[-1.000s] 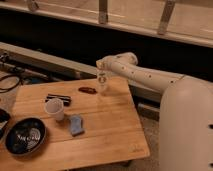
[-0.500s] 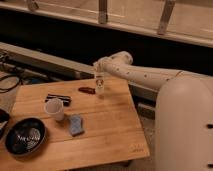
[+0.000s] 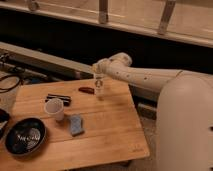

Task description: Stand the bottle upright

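The bottle (image 3: pixel 99 86) is a small clear one with a pale label band. It stands upright at the far edge of the wooden table (image 3: pixel 112 132), its base at or just above the wood. My gripper (image 3: pixel 99 76) comes in from the right at the end of the white arm (image 3: pixel 145 77). It is right over the bottle's top and shut on the upper part. The cap is hidden by the gripper.
A reddish-brown object (image 3: pixel 86 90) lies just left of the bottle. A black flat item (image 3: pixel 58 98), a white paper cup (image 3: pixel 54 108), a blue sponge (image 3: pixel 76 125) and a black bowl (image 3: pixel 24 136) sit on the table's left half. Cables (image 3: pixel 7 82) lie at far left.
My gripper and the upright bottle have moved slightly left, at about the same height. Nothing else on the table has moved.
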Controlling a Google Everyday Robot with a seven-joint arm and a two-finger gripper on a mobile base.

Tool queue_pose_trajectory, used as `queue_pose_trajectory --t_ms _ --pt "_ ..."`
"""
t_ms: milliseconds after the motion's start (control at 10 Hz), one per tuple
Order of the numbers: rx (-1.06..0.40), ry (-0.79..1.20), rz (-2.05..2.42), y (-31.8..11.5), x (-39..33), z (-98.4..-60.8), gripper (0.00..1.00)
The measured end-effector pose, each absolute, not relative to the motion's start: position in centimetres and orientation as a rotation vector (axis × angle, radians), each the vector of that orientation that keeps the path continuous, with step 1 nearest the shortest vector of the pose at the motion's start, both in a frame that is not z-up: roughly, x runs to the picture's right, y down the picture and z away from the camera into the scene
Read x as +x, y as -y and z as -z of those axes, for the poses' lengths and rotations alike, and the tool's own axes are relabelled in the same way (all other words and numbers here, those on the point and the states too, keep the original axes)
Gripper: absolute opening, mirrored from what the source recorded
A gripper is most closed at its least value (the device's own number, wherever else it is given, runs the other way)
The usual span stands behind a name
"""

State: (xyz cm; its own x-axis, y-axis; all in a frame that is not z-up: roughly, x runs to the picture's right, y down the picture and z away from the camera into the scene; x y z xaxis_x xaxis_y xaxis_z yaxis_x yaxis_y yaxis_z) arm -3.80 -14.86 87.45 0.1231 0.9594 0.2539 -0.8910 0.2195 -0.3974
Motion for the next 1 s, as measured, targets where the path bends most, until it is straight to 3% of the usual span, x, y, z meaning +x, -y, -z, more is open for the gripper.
queue_pose_trajectory --t_ms 1000 --pt "-0.160 0.540 -1.298 17.2 0.1 -90.6 0.00"
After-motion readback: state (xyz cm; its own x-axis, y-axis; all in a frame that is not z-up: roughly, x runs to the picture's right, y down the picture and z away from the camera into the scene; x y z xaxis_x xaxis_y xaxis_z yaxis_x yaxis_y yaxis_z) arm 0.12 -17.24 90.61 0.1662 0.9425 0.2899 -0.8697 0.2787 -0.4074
